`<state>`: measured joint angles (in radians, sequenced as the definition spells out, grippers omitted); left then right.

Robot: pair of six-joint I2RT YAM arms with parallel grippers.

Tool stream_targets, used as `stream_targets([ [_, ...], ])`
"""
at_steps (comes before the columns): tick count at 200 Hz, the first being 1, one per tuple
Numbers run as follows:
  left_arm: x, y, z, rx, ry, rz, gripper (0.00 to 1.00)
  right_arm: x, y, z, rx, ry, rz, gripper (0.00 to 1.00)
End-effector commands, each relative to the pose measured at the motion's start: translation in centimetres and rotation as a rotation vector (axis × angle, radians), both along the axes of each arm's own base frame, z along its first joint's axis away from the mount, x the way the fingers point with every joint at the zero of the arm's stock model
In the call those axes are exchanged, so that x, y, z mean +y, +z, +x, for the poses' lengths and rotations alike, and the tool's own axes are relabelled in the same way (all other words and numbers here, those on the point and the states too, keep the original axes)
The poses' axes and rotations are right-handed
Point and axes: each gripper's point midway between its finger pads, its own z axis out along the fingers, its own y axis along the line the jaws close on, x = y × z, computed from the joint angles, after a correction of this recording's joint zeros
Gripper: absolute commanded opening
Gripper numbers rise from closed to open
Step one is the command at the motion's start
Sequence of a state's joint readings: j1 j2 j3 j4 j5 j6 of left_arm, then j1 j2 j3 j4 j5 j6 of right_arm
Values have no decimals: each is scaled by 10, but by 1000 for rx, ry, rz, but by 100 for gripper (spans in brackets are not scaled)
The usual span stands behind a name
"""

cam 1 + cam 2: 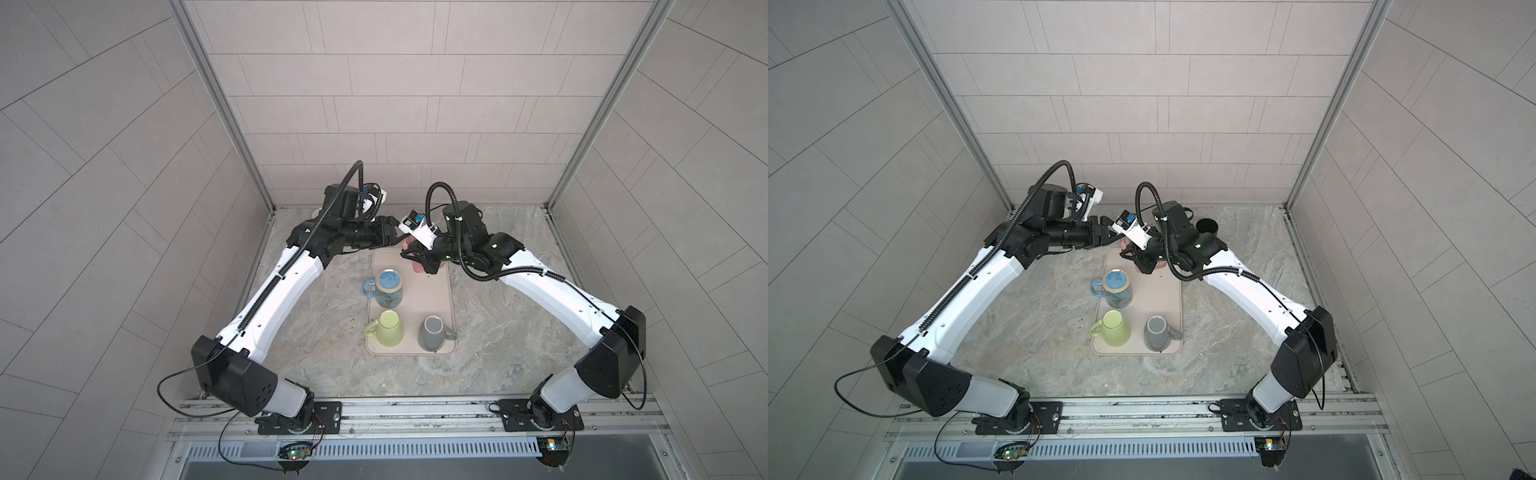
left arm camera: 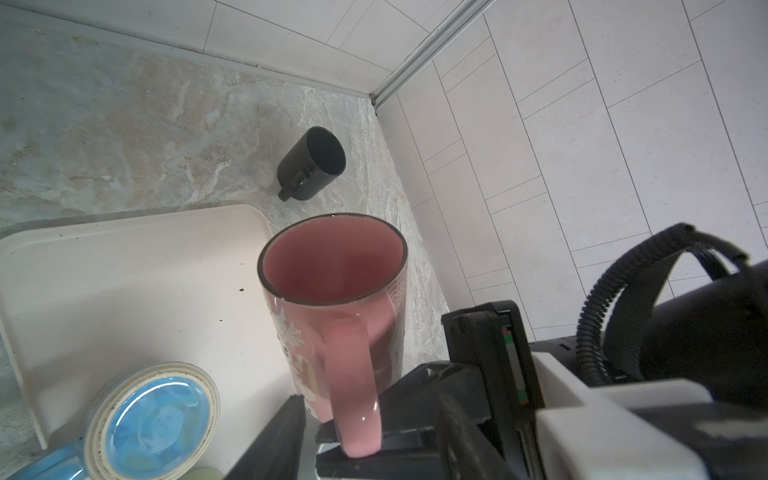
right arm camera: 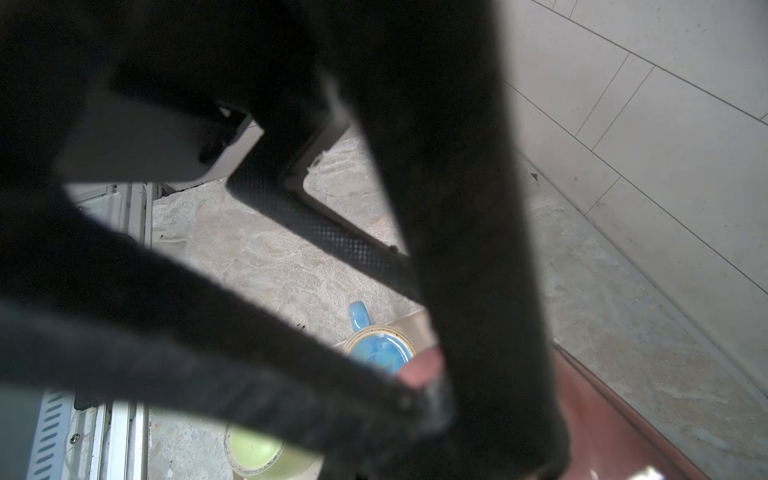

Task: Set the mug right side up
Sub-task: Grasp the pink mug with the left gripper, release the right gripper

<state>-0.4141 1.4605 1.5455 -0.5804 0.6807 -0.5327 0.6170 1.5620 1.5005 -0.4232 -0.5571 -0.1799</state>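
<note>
The right gripper (image 2: 359,442) clamped the pink mug (image 2: 336,270) by its handle (image 2: 351,374), at the one o'clock corner of the tray (image 1: 428,299). The left gripper (image 1: 1108,233), at the mug's nine o'clock, had its jaws apart.

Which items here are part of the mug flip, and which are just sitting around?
In play: pink mug, handle clamped in right gripper.
Idle: blue mug, green mug, grey mug, all on tray; black mug, upright on counter beyond the tray.
</note>
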Motion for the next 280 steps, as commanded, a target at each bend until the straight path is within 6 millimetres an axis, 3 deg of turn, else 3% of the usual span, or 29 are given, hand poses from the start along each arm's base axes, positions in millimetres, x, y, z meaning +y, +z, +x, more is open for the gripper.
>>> stream_targets([
  [1,-4,3,-5,-11,-16,-17,56,10,51,5,-153,29,91,0],
  [153,-10,-27,2,47,-25,13,51,19,60,-1,-175,64,89,0],
  [280,-7,-42,-4,92,-38,58,23,18,60,6,-221,51,39,0],
])
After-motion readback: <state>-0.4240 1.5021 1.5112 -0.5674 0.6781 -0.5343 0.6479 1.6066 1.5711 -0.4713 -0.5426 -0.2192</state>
